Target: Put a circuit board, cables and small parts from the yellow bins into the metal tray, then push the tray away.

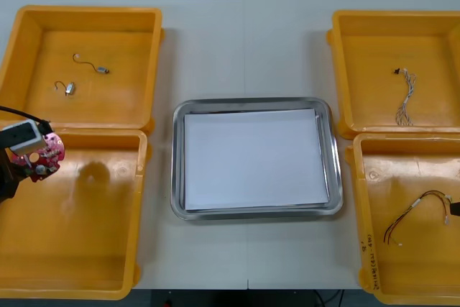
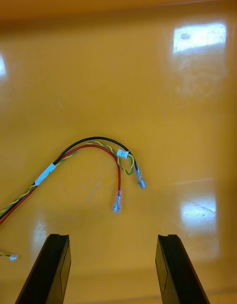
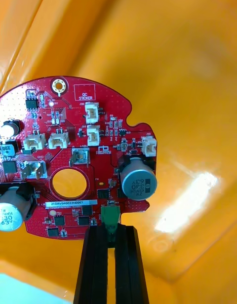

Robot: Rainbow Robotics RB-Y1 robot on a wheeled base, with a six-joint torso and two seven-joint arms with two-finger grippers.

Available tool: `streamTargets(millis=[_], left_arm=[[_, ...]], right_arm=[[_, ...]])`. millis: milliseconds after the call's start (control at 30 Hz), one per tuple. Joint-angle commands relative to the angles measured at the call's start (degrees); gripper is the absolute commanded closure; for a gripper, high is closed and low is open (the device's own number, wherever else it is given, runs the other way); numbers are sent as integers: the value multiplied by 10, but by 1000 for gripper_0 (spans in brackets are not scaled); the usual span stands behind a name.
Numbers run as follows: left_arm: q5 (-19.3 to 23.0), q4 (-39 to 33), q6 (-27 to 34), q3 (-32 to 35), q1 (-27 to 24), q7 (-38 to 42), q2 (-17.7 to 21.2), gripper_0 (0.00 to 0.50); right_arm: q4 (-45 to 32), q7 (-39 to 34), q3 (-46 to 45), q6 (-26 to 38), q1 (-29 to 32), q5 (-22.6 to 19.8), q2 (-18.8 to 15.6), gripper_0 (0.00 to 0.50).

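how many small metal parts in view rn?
2 small metal parts, both in the far left yellow bin: one near its middle, one nearer its left wall. The left gripper may hide more below it.

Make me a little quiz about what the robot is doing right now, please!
1. True or false: the metal tray already has a cable in it.
2. What is the left gripper pinching? A a cup; B the red circuit board; C a screwdriver.
3. Fill the gap: the right gripper has its fingers ___ above the red and yellow cable.
Key: 1 false; 2 B; 3 open.
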Motion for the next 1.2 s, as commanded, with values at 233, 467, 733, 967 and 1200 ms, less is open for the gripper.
streamTargets(millis=[233, 467, 733, 967, 1200], left_arm=[[-10, -94, 139, 12, -93, 158, -51, 500], [-15, -124, 189, -27, -151, 255, -75, 500], [-17, -136, 189, -80, -204, 353, -94, 500], [-44, -136, 189, -156, -252, 424, -115, 500], [-59, -136, 189, -225, -296, 478, -138, 500]], right_arm=[[-17, -152, -17, 64, -83, 22, -1, 0], [-17, -254, -16, 84, -115, 22, 2, 0], [-16, -353, -12, 85, -119, 40, 32, 0], [10, -372, -4, 79, -120, 60, 62, 0], [37, -370, 13, 61, -120, 69, 78, 0]])
